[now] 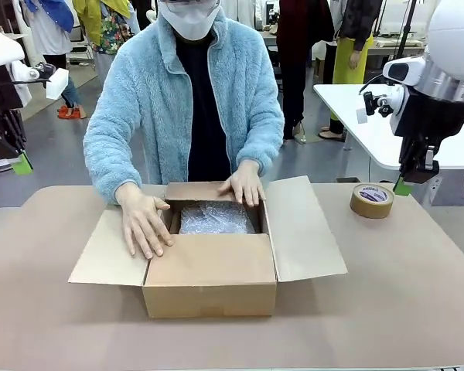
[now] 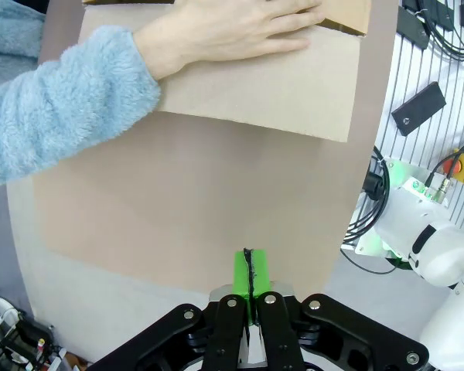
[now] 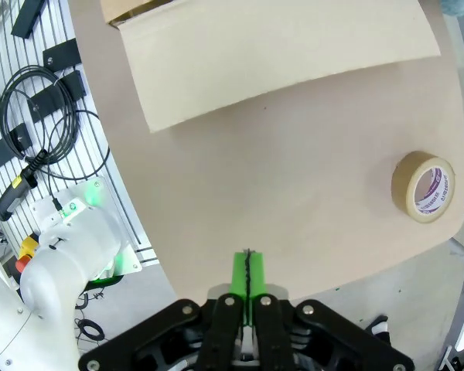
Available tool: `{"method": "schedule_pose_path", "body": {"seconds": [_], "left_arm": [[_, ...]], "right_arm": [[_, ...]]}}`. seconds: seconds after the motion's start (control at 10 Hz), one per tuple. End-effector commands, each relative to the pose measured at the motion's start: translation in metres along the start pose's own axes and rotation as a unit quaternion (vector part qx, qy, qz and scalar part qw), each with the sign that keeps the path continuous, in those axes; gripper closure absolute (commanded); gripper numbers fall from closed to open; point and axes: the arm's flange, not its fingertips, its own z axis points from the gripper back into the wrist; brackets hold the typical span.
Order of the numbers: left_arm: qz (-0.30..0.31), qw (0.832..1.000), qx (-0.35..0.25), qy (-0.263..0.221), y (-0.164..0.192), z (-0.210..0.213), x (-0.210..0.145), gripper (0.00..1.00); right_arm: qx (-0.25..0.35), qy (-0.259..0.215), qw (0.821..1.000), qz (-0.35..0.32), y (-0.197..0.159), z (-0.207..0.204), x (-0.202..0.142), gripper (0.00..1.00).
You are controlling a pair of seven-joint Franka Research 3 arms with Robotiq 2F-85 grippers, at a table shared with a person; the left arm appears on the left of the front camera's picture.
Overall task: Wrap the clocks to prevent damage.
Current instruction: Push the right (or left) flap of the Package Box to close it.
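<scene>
A bundle in clear bubble wrap (image 1: 216, 218) lies down inside the open brown cardboard box (image 1: 210, 282) at the middle of the tan table (image 1: 402, 294). Whatever clock is in it is hidden by the wrap. The bundle seems to run longways across the table, from one arm's side toward the other.

The person in the pale blue fleece leans over it, one hand (image 1: 143, 224) flat on the side flap toward the left arm, the other hand (image 1: 245, 184) on the far flap. Those hands are by far the nearest to the bundle.

Both robot arms hang at the table's ends. The left gripper (image 2: 249, 263) has its green pads pressed together on nothing, with the box flap ahead of it and well apart. The right gripper (image 3: 249, 263) is likewise squeezed closed and empty. A roll of brown packing tape (image 3: 423, 187) lies on the table nearer to it than the box.

I'd judge the bundle sits about midway between the two grippers, so either arm would have to reach inward and down into the box.
</scene>
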Motion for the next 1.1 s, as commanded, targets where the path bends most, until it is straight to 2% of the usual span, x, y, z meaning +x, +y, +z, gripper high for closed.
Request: {"method": "schedule_pose_path", "body": {"seconds": [0.0,1.0], "left_arm": [[0.01,1.0,-0.007,-0.004,-0.0013,0.0017,0.0007,0.99],[0.0,1.0,0.0,0.0,0.0,0.0,0.0,0.99]], "right_arm": [[-0.002,-0.008,1.0,-0.007,-0.0006,-0.0003,0.0018,0.99],[-0.002,-0.008,1.0,-0.007,-0.0006,-0.0003,0.0018,0.99]]}}
